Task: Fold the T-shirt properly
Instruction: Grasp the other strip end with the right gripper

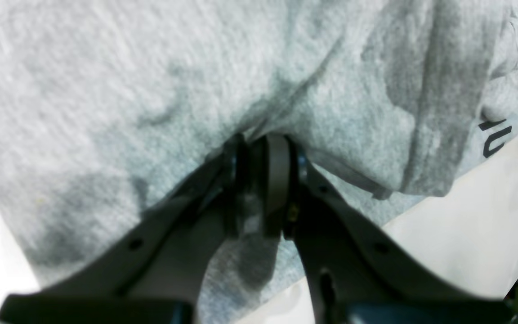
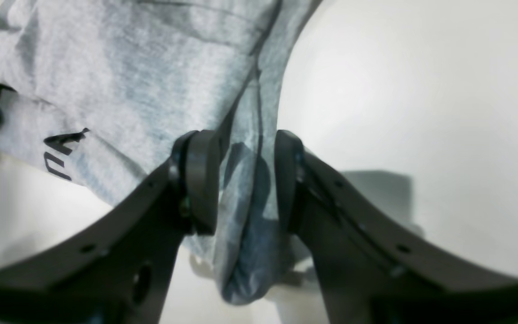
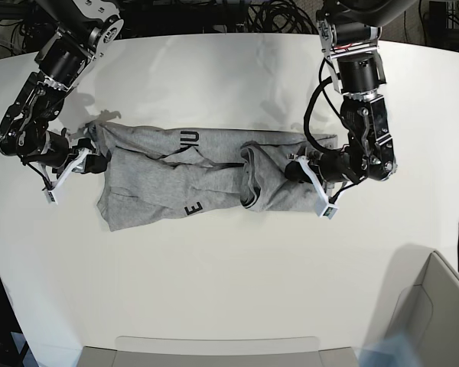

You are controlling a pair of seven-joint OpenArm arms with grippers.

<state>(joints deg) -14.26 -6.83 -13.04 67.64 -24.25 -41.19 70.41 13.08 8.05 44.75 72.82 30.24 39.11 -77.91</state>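
Note:
The heather-grey T-shirt (image 3: pixel 183 183) lies crumpled in a long band across the white table (image 3: pixel 214 283), with black lettering (image 3: pixel 190 139) showing on folded parts. My left gripper (image 3: pixel 297 170) is at the shirt's right end. In the left wrist view the left gripper (image 1: pixel 261 144) is shut, pinching grey cloth (image 1: pixel 151 67). My right gripper (image 3: pixel 92 159) is at the shirt's left end. In the right wrist view its jaws (image 2: pixel 243 148) stand apart with a hanging fold of the shirt (image 2: pixel 128 67) between them.
A grey bin (image 3: pixel 436 313) stands at the front right corner. A grey tray edge (image 3: pixel 214 353) runs along the front. Cables (image 3: pixel 275 15) lie behind the table's far edge.

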